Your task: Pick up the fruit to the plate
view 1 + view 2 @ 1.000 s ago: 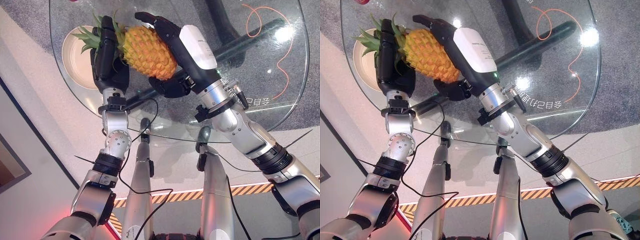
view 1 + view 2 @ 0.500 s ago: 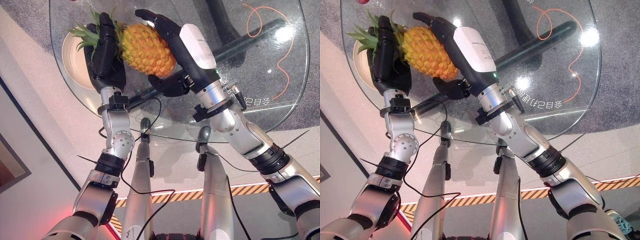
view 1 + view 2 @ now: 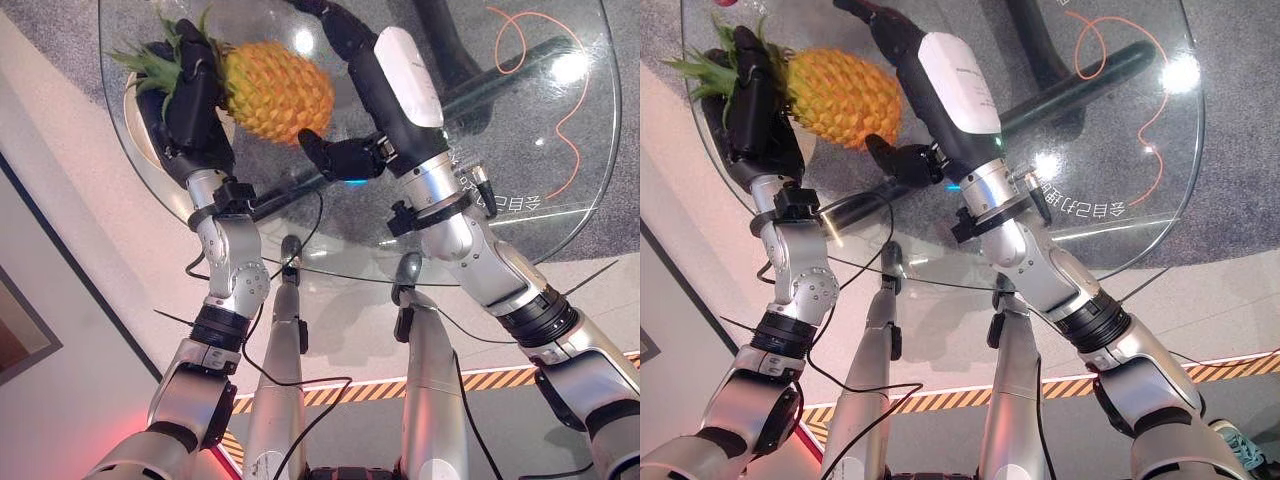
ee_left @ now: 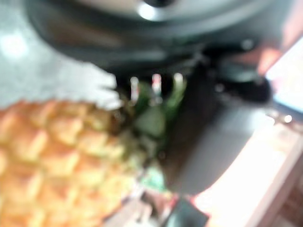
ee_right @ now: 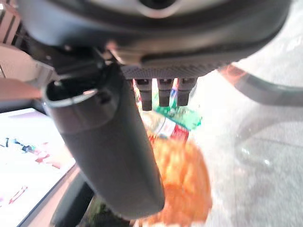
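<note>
The pineapple (image 3: 272,90) is gripped at its crown end by the left hand (image 3: 190,105) (fingers curled round it), so it hangs over the glass right of the plate; the right hand (image 3: 365,80) is spread apart, off the fruit.

Pineapple (image 3: 275,90) over glass table (image 3: 520,150)
Plate (image 3: 135,95) lies at the table's left edge; left hand (image 3: 190,100) left of pineapple, right hand (image 3: 385,90) right.

Head stereo pair looking down, sharing the glass table (image 3: 520,150), wrist cameras close, seemingly facing the pineapple (image 4: 57,161)
</note>
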`<state>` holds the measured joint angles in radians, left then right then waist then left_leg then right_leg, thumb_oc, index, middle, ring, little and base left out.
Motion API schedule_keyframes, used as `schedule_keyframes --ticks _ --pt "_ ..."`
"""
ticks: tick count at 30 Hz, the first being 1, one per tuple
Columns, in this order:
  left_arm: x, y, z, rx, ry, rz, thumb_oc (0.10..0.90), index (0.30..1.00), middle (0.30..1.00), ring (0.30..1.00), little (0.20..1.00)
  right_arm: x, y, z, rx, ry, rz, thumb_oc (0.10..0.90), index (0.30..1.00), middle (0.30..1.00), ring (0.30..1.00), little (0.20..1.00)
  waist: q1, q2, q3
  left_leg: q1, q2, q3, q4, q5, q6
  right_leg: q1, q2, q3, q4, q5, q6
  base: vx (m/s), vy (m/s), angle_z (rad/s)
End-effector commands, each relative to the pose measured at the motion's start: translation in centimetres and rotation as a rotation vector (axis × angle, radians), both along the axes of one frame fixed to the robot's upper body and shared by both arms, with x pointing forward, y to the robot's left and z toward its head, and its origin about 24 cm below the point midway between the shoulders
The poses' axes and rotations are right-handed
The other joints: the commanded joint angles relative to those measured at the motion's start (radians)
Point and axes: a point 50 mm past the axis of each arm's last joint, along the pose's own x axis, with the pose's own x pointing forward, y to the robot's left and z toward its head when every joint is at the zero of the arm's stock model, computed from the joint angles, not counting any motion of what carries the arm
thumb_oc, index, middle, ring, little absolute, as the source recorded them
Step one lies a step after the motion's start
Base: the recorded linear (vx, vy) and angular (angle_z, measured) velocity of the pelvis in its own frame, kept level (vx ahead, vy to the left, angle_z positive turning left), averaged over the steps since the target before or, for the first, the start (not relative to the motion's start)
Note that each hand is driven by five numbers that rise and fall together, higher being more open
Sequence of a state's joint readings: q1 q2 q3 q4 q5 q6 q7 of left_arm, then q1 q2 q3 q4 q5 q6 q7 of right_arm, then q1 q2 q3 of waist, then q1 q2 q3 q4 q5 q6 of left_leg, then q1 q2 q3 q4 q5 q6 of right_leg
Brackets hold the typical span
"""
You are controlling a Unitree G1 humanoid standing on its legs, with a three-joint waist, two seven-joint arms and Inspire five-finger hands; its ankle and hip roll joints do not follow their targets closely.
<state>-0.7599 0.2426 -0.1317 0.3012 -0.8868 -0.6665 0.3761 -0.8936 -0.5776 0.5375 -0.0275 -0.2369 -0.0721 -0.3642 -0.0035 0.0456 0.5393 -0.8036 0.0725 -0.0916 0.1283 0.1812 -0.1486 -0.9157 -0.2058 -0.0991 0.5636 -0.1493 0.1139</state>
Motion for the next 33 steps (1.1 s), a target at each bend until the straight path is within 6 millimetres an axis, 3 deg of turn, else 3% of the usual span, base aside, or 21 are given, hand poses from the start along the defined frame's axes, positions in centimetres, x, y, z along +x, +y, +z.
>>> schedule_keyframes --ticks 1,19,28,33 --pt "-2.8 1.0 7.1 0.012 -0.376 0.143 0.100 0.300 0.300 0.300 0.200 -3.3 1.8 5.7 0.115 -0.291 0.152 0.800 0.900 0.900 0.900 0.900 0.011 -0.048 -0.019 0.020 -0.073 0.055 0.075 -0.078 0.053 0.142 0.081 -0.030 -0.327 0.199 0.006 0.00 0.000 0.00" --pt "-2.8 2.3 8.0 0.017 -0.311 0.451 0.100 0.300 0.300 0.300 0.200 -2.3 0.5 5.9 0.208 -0.289 0.075 0.800 0.900 0.900 0.900 0.900 0.004 -0.055 -0.019 0.036 -0.063 0.055 0.072 -0.085 0.044 0.158 0.086 -0.023 -0.326 0.185 0.001 0.00 0.000 0.00" --pt "-2.9 3.4 8.1 0.018 -0.296 0.611 0.100 0.300 0.300 0.300 0.200 -1.1 -2.6 4.9 0.405 -0.275 -0.028 0.800 0.900 0.900 0.900 0.900 -0.012 -0.062 -0.019 0.037 -0.055 0.058 0.073 -0.096 0.042 0.156 0.092 -0.014 -0.324 0.175 0.000 0.00 0.000 0.00" --pt "-3.0 4.6 8.0 -0.001 -0.272 0.705 0.100 0.300 0.300 0.300 0.200 0.0 -5.3 3.5 0.535 -0.263 -0.148 0.800 0.900 0.900 0.900 0.900 -0.025 -0.070 -0.019 0.039 -0.048 0.063 0.077 -0.106 0.041 0.154 0.095 -0.009 -0.320 0.168 -0.001 0.00 0.000 0.00"
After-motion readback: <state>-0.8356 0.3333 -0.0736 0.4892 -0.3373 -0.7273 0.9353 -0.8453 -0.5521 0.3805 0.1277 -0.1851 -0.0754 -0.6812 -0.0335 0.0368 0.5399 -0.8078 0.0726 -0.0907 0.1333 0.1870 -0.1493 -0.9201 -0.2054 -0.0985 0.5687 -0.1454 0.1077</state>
